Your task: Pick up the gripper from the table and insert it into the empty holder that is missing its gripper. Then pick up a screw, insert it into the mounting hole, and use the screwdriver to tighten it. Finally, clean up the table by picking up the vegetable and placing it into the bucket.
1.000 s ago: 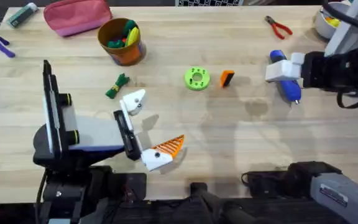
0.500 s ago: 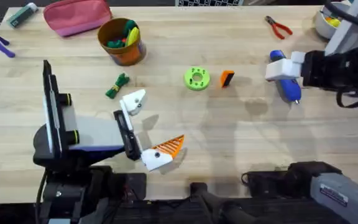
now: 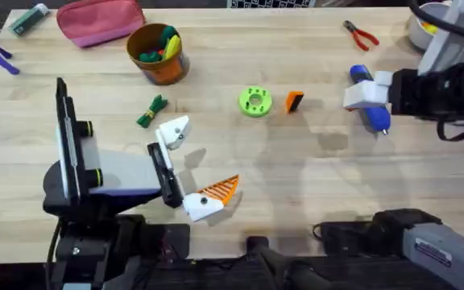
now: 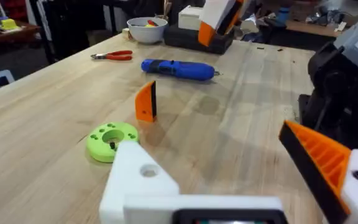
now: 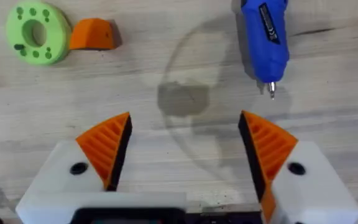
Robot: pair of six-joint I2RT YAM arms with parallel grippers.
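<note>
The small orange gripper wedge [image 3: 294,101] lies on the table next to a green disc [image 3: 254,102]; the left wrist view shows the wedge [image 4: 146,101] standing on edge. My left gripper [image 3: 193,161] is open and holds nothing. One of its fingers is the bare white holder [image 3: 173,129] [image 4: 138,180], the other carries an orange tip [image 4: 319,158]. My right gripper [image 3: 350,93] [image 5: 185,146] hovers open just over the blue screwdriver [image 3: 370,111] [image 5: 266,37]. The green vegetable [image 3: 151,111] lies left of the holder. The orange-brown bucket [image 3: 158,52] stands behind it.
A pink pouch [image 3: 99,20] sits at the back left. Red-handled pliers [image 3: 361,34] and a white bowl [image 3: 421,24] are at the back right. Bare wood stretches between the green disc and the table's front edge.
The right arm has shifted very slightly above the screwdriver. The left arm and the objects on the table have not moved.
</note>
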